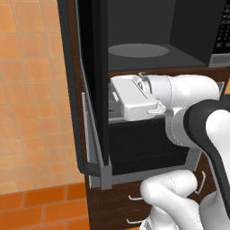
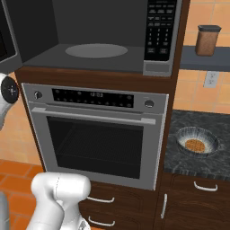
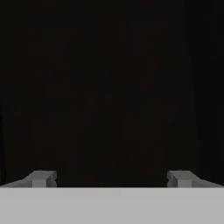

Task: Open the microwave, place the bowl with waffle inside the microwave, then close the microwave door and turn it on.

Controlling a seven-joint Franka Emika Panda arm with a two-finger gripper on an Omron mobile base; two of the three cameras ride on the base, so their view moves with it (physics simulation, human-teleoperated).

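Observation:
The microwave (image 2: 157,67) stands open, its dark cavity showing a grey turntable (image 2: 96,50). Its door (image 1: 92,81) is swung out to the left, black glass in a grey frame. My gripper (image 1: 112,99) points at the inner face of that door, just below the cavity's level. In the hand view the gripper (image 3: 112,178) is open, its two fingertips (image 3: 41,178) far apart with only dark glass ahead and nothing between them. The glass bowl (image 2: 196,140) with the waffle (image 2: 195,145) sits on the dark counter (image 2: 179,161) to the right.
A silver oven (image 2: 96,134) with a horizontal handle sits under the microwave, with wooden drawers (image 2: 103,202) below it. The button panel (image 2: 159,31) is on the microwave's right. A brown jar (image 2: 208,40) stands on a shelf above the counter. Orange tiled wall and floor lie left.

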